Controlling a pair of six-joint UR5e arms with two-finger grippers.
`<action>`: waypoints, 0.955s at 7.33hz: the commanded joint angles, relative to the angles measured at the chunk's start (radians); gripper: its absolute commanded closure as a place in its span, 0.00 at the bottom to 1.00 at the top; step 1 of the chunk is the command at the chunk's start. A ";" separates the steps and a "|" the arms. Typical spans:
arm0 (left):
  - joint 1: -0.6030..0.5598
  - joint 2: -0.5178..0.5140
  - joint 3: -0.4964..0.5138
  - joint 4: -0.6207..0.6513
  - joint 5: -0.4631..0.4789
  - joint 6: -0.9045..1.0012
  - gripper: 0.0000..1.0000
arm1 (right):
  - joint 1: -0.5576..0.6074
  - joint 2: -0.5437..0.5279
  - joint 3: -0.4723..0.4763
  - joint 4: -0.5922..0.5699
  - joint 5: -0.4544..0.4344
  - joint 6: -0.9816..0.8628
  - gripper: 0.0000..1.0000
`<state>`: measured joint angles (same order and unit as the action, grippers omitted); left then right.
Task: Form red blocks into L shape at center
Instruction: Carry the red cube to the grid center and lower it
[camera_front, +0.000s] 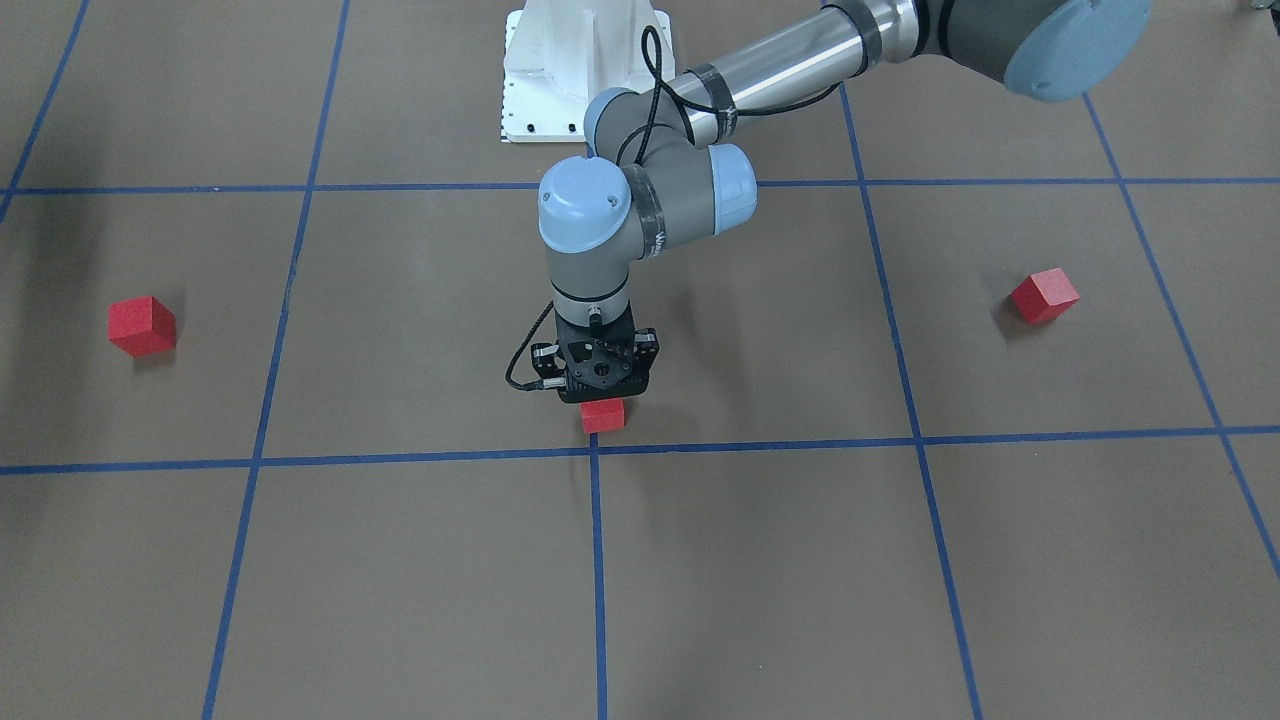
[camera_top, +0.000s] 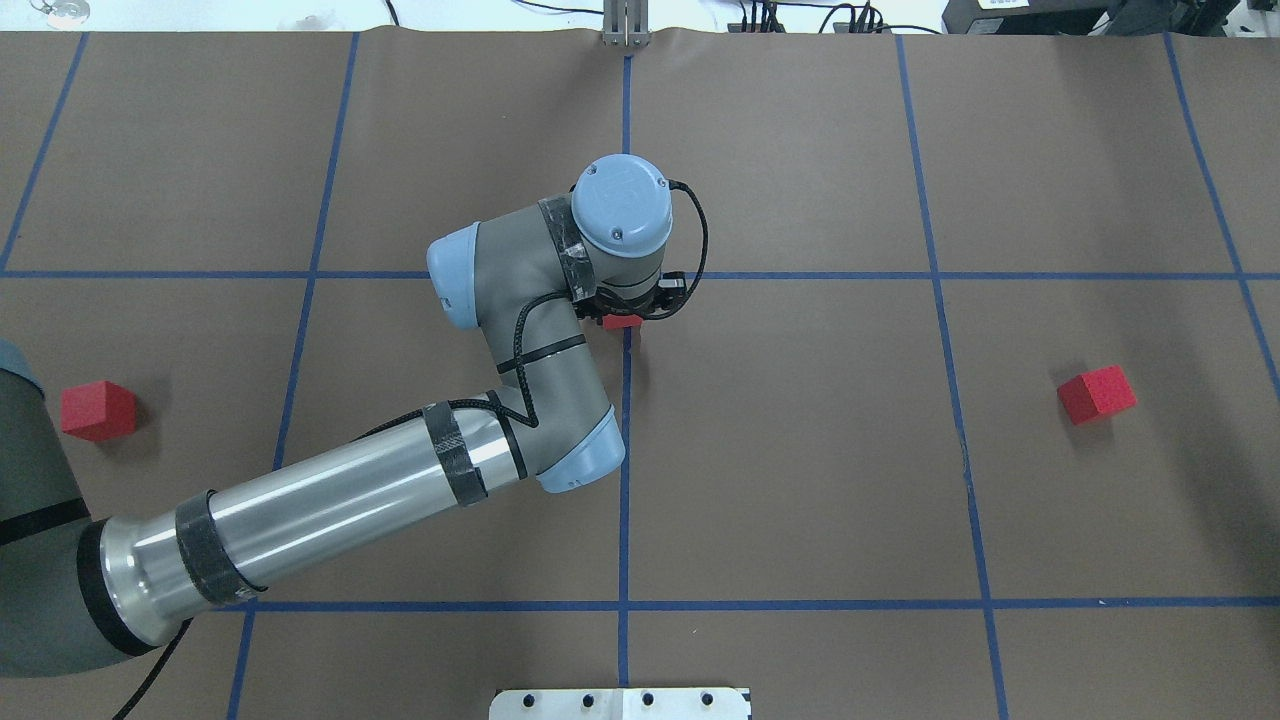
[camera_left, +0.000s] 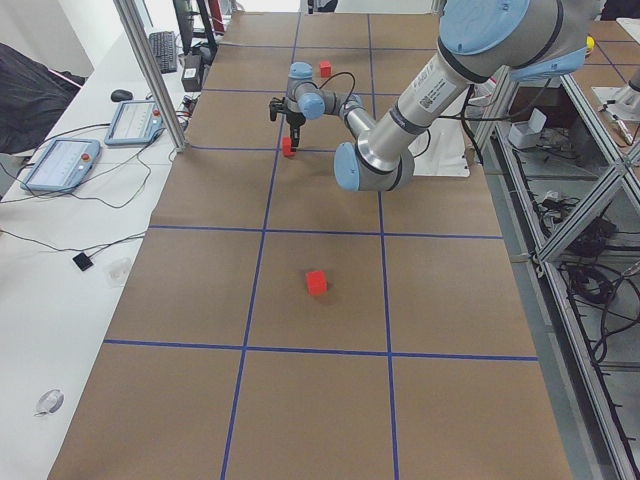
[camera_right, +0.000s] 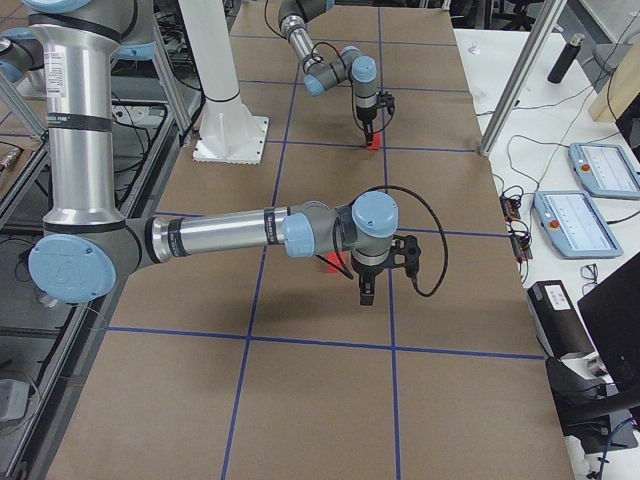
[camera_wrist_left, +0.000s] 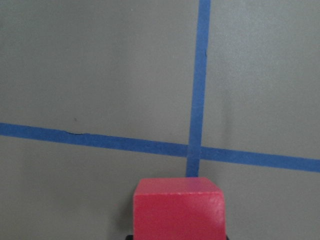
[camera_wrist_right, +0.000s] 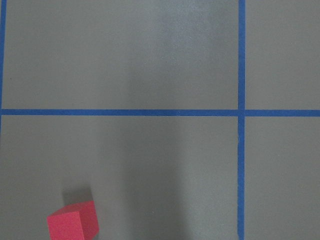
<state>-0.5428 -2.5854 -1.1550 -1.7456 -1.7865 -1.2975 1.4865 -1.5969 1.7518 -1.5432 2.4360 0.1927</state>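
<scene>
Looking at the overhead view, we see the left gripper (camera_top: 632, 308) pointing straight down with its fingers closed on one red block (camera_top: 622, 321), so that one's clamped. It sits just at 6 o'clock of the center (camera_top: 627, 275), the crossing of blue tape lines (camera_top: 800, 275) in the middle of the brown gridded surface (camera_top: 800, 450), really close to it but not on it. From the left wrist camera that cube fills the bottom edge of the frame, and the crossing is right at 12 o'clock from it, just past its far edge. We honestly can't tell whether the cube is touching the surface or hanging just above it. The other two cubes are well away from the middle. The left-side block (camera_top: 97, 410) is out around 8 o'clock from the center, and the right-side block (camera_top: 1097, 393) is around 4 o'clock, turned a bit off the grid lines. Both sit alone inside their grid squares, not touching any tape. The right gripper (camera_right: 367, 290) only shows up clearly in the side view from the robot's right, hanging fingers-down over the surface, and we can't tell from there if its fingers are apart or together. Its wrist camera catches the right-side block down at 7 o'clock of the frame, with a tape crossing (camera_wrist_right: 241, 112) over at 3 o'clock.
</scene>
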 joint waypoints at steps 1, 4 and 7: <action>0.003 -0.013 0.000 0.000 -0.001 0.003 1.00 | 0.000 0.000 0.000 0.000 0.000 -0.001 0.00; 0.007 -0.016 0.008 0.003 -0.001 0.043 0.97 | 0.000 0.000 0.000 -0.002 0.000 -0.001 0.00; 0.006 -0.015 0.008 0.009 0.001 0.044 0.96 | 0.000 0.000 -0.002 -0.002 0.000 -0.001 0.00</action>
<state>-0.5366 -2.6014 -1.1478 -1.7397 -1.7861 -1.2545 1.4864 -1.5969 1.7508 -1.5446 2.4359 0.1917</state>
